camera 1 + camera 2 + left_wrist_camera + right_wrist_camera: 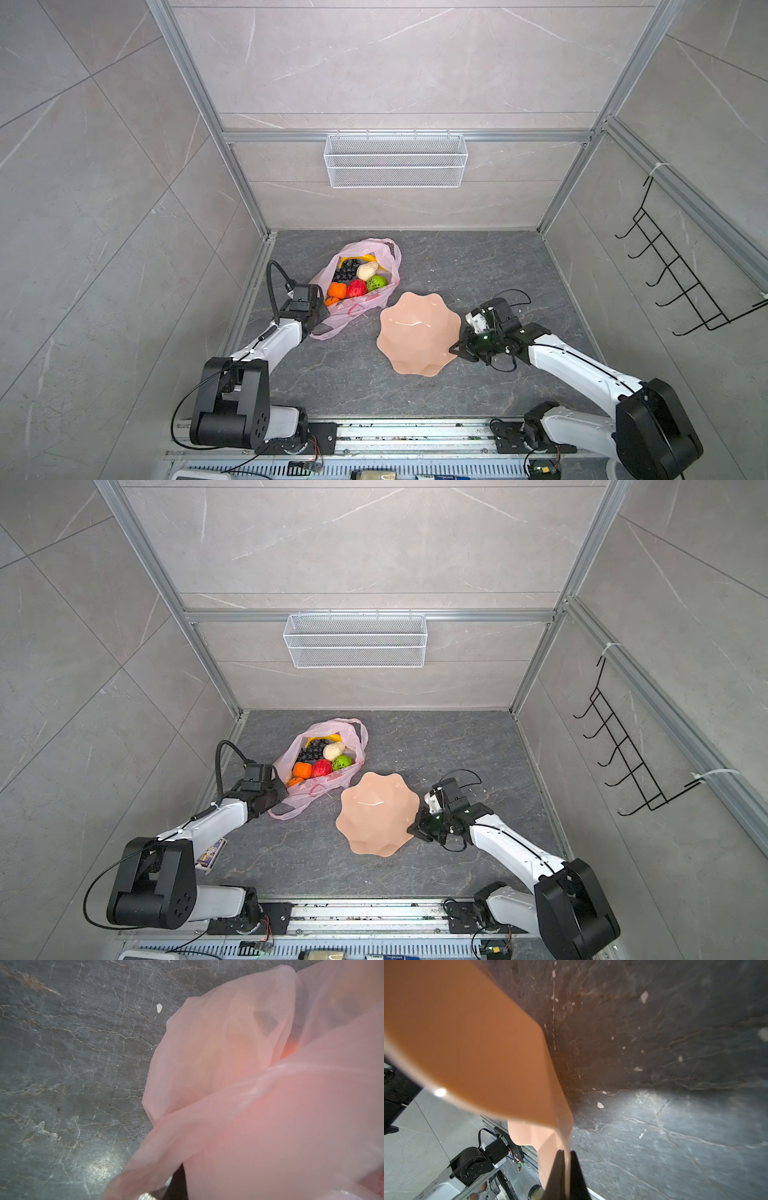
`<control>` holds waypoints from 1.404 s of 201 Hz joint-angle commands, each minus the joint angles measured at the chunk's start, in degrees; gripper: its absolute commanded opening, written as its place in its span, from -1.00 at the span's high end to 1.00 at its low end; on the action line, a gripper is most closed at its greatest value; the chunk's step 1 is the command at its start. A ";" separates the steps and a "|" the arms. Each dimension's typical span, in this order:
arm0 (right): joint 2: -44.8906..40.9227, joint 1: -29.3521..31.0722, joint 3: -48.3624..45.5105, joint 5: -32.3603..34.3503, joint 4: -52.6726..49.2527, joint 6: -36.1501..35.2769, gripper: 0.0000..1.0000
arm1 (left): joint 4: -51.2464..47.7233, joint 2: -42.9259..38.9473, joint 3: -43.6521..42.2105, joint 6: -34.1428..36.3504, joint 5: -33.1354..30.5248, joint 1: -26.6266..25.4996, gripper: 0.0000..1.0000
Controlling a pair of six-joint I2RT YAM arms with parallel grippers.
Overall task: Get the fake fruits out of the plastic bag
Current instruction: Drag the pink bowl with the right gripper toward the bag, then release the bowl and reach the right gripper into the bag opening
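Right wrist: jaws on plate rim (560, 1118)

My desk (490, 266) as I see it in both top views. Far left: plastic bag (374, 300), lying mouth up, with the fake fruits (356, 277) inside it. Near right of the bag, just beside it at desk centre: plate (417, 338). My left tool (316, 321) is closed on the bag's near left edge; in the left wrist view the bag's film lies over it. My right tool (457, 348) stands at the plate's right rim, which sits between its closed jaws. Far wall: wire basket (395, 160), above the desk. Right wall: hook rack (673, 266).
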 commanded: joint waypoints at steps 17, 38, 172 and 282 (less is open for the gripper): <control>2.98 1.11 0.32 -0.09 3.43 0.95 0.99 | 1.32 -0.67 0.15 0.64 -1.33 -0.03 1.00; 4.02 1.15 1.14 0.84 2.86 0.28 0.73 | 1.33 -0.66 0.16 0.68 -1.15 -0.04 1.00; 9.19 8.74 29.19 32.59 -13.24 -10.63 -0.50 | -2.22 -13.79 -12.04 -10.27 -1.34 -4.63 1.00; 47.49 19.81 66.95 29.14 -8.47 -10.94 -0.37 | -0.57 -10.61 -8.25 -0.18 3.78 -7.14 1.00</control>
